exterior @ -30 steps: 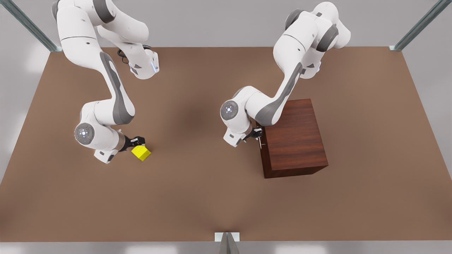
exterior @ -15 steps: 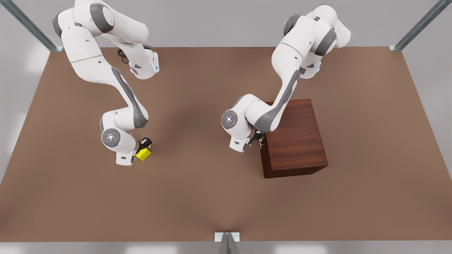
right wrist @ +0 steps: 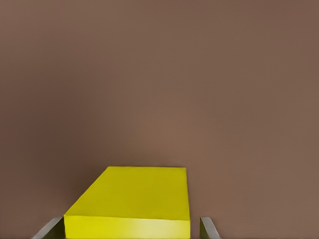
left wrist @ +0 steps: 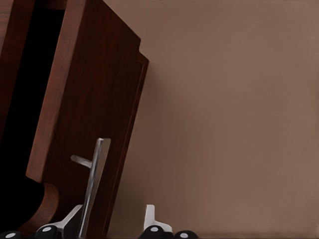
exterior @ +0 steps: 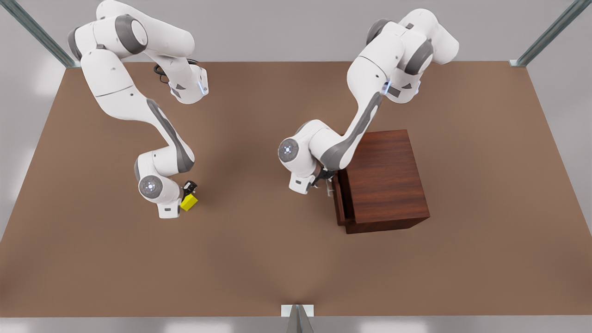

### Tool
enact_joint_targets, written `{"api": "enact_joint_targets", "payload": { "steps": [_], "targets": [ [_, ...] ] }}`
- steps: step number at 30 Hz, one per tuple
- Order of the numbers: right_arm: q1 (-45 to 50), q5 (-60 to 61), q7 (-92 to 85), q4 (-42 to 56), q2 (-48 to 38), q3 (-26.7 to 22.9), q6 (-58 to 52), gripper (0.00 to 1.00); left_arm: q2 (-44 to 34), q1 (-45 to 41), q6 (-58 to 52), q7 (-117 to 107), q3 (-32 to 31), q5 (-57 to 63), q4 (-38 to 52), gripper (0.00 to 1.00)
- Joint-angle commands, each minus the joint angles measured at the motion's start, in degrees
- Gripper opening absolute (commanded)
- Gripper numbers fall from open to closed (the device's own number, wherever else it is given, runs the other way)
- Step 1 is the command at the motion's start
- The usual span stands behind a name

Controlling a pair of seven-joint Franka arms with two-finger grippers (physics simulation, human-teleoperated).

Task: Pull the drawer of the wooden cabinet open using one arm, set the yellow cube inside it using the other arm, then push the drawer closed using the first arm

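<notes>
The wooden cabinet [exterior: 384,180] stands on the front view's right. Its drawer [exterior: 339,200] is pulled out a small way, leaving a dark gap behind the front panel [left wrist: 94,89]. My left gripper [exterior: 325,180] is at the silver handle [left wrist: 94,179]. Its fingers straddle the bar, open: one finger [left wrist: 72,219] touches it from the panel side and the other stands clear of it. The yellow cube [exterior: 189,202] rests on the table on the front view's left. My right gripper [right wrist: 129,226] is open, with a finger on either side of the cube [right wrist: 134,199].
The brown table [exterior: 259,249] spreads wide between the cube and the cabinet and toward its front edge. Metal frame posts [exterior: 545,37] rise at the far corners, and a small bracket [exterior: 297,311] sits at the near edge.
The drawer has slid out a little toward the front view's left with my left gripper at its handle. My right arm has settled lower over the cube, which stays put.
</notes>
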Motion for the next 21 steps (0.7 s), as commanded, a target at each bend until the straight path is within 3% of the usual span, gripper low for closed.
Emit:
{"api": "enact_joint_targets", "payload": {
  "steps": [1, 5, 6, 11, 15, 21],
  "targets": [
    [-0.1, -0.3, -6.0, 0.0, 0.6, -0.3, 1.9, 1.0, 0.2, -0.3, 2.2, -4.5, -0.1, -0.2, 0.5, 0.65],
    [-0.7, -0.7, -6.0, 0.2, 1.8, -0.5, 3.2, 0.96, 0.3, -0.6, 2.2, -4.5, -0.8, -0.2, 2.2, 0.65],
    [-0.7, -1.5, -6.0, 0.3, 1.6, -0.5, 3.1, 0.82, 0.3, -0.9, 2.3, -4.5, -0.8, -0.2, 2.4, 0.65],
    [-0.6, -1.5, -6.0, 0.5, 1.1, -0.2, 2.6, 0.61, 0.4, -0.8, 4.6, -4.5, -0.8, -0.2, 3.5, 0.65],
    [-1.6, -1.2, -5.1, 0.9, -5.6, 0.7, 2.1, 0.61, 1.2, -0.8, 5.7, -4.5, -0.7, -0.2, 4.6, 0.65],
    [-1.5, 4.6, -1.8, 22.7, -7.5, 1.8, -16.8, 0.61, 2.4, -1.0, 6.0, -5.9, -3.0, -0.3, 9.5, 0.65]
  ]
}}
